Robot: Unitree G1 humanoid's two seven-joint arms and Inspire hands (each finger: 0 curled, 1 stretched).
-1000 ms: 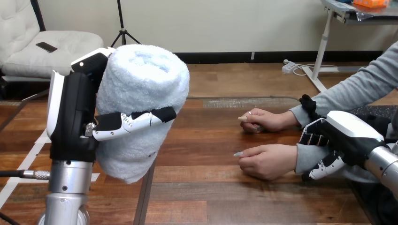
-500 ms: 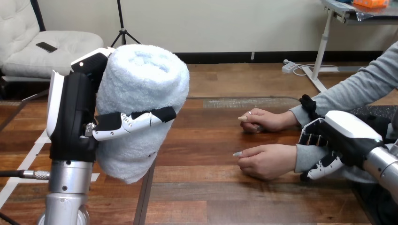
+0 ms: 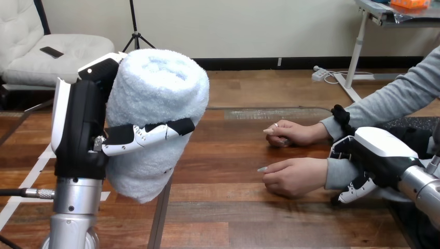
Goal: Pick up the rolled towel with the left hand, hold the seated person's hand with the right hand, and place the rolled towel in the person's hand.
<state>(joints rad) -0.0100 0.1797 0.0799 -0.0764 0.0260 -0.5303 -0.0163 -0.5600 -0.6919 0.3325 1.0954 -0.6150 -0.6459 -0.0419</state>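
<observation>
My left hand (image 3: 83,124) is raised at the left, fingers curled round a pale blue rolled towel (image 3: 155,98) that stands upright in it. The person's nearer hand (image 3: 296,177) lies on the wooden table (image 3: 233,218) at the right, fingers pointing left. My right hand (image 3: 381,153) sits at that hand's grey-sleeved wrist (image 3: 340,174), with its fingers over the top of the sleeve and its thumb below it. A wide stretch of table separates the towel from the person's nearer hand.
The person's farther hand (image 3: 293,133) rests loosely closed on the table just behind the nearer one. A dark seam in the table top runs under the towel.
My right hand has sunk a little and settled closer round the grey-sleeved wrist. The left hand, the towel and the person's hands have stayed where they were.
</observation>
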